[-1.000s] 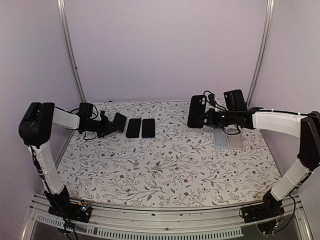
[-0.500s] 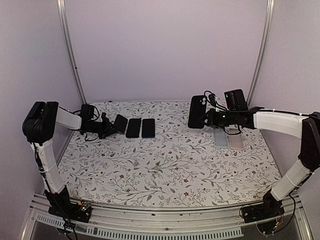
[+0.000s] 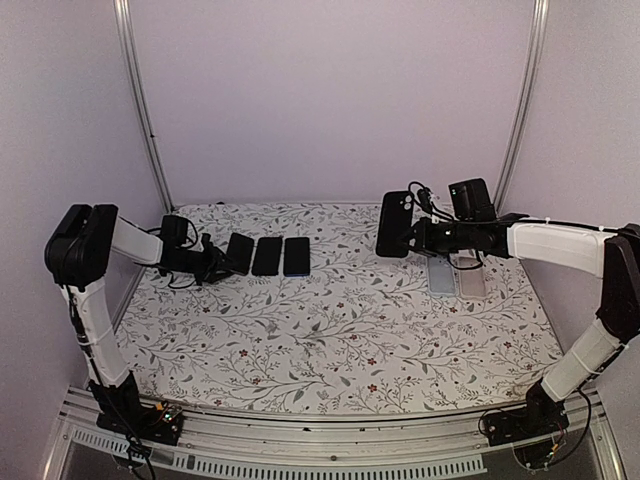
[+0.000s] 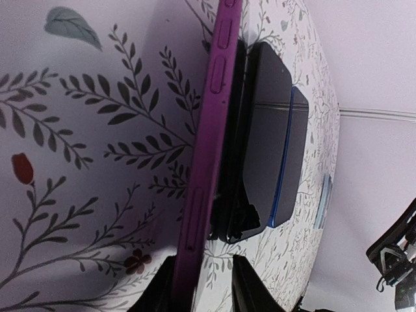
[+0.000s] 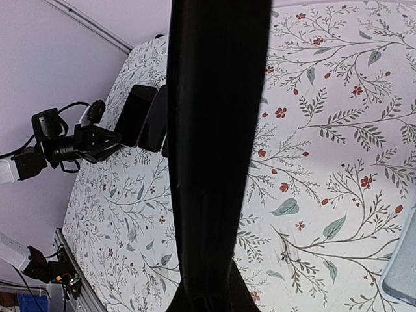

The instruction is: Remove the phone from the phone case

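We saw the right gripper [image 3: 412, 238] clamped on the black phone case [image 3: 393, 223], held upright above the floral table [image 3: 340, 330]. The left gripper [image 3: 213, 262] was letting go of a purple-edged phone [image 4: 207, 162] lying flat beside two dark phones [image 3: 281, 256] (all three in a row). Two pale cases [image 3: 456, 277] lay under the right arm.

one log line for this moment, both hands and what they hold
left hand: opening on purple case, low beside two phones | right hand: shut on black phone, held upright above table | stage: extraction pending
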Tool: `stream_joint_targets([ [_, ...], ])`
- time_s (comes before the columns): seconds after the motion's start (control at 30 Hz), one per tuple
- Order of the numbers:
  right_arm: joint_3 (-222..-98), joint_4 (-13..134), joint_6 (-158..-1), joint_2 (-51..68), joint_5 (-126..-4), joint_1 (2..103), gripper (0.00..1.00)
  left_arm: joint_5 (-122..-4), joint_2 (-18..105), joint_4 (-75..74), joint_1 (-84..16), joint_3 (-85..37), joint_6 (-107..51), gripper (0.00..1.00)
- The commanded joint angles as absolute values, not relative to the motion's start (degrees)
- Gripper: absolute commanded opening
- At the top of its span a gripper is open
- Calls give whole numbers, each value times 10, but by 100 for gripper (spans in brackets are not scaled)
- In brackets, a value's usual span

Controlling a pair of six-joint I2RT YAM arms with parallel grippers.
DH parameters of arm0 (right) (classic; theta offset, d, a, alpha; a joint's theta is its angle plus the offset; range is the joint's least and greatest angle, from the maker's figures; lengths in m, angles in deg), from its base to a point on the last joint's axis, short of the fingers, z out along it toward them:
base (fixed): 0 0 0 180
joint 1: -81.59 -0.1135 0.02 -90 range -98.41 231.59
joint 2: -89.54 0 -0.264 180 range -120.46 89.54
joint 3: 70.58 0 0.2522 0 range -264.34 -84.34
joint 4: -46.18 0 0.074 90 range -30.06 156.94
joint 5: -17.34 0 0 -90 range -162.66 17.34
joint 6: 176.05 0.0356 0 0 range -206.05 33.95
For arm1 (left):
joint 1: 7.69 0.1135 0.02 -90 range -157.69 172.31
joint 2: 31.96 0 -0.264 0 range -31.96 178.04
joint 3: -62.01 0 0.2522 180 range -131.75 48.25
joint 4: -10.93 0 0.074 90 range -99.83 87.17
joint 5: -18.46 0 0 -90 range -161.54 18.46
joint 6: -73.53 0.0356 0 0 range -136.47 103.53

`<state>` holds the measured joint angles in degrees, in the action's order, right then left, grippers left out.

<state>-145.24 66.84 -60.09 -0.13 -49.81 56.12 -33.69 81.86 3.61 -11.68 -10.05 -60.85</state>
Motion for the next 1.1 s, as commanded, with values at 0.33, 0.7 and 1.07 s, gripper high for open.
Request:
stream_joint_targets([
  [0.33,-1461,664,-603,-2,-488,563,0,-360,793,31,-103,-84,-602,35],
  [0.7,-1460,678,-608,-15,-483,563,0,-369,788,18,-96,-85,-597,37],
  [1.07,-1458,705,-622,-24,-506,563,0,-386,757,-3,-95,-76,-591,38],
])
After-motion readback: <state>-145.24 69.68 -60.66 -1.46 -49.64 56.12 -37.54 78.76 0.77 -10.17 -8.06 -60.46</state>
